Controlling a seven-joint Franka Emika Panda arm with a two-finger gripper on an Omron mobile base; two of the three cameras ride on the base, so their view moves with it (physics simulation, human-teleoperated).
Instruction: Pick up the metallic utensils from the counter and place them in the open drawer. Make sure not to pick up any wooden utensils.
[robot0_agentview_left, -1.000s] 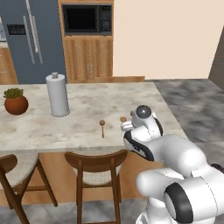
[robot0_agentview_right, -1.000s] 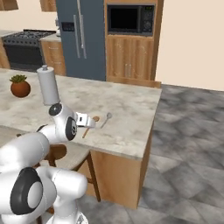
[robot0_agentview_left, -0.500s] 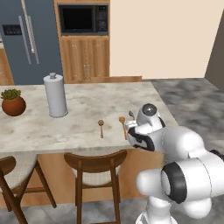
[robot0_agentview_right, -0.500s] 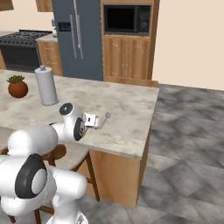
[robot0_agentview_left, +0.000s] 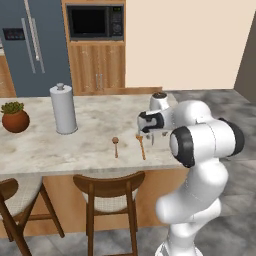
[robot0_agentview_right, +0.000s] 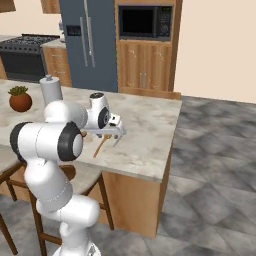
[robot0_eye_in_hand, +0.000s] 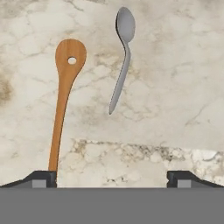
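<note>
In the hand view a silvery metallic spoon (robot0_eye_in_hand: 122, 61) lies on the marbled counter (robot0_eye_in_hand: 179, 70), bowl away from me. Beside it lies a wooden spoon (robot0_eye_in_hand: 64, 92) with a hole in its bowl. My gripper (robot0_eye_in_hand: 112, 178) hovers above both, open, with bare stone between its fingertips (robot0_eye_in_hand: 42, 177). The wooden spoon's handle end reaches the left tip. From the left base view the gripper (robot0_agentview_left: 148, 136) hangs over the counter (robot0_agentview_left: 90, 125) near its front edge, next to one wooden spoon (robot0_agentview_left: 141, 147). A second wooden spoon (robot0_agentview_left: 115, 146) lies further left. The drawer is out of view.
A grey paper-towel holder (robot0_agentview_left: 63, 109) and a potted plant (robot0_agentview_left: 15, 117) stand on the counter's left part. Wooden stools (robot0_agentview_left: 107, 192) sit under the front edge. The counter's right end (robot0_agentview_right: 165, 145) drops to the tiled floor. Fridge and microwave cabinets stand behind.
The base views have shifted a little with the base. The arm has stretched forward, carrying the hand up and over the counter above the spoons. The gripper stays open.
</note>
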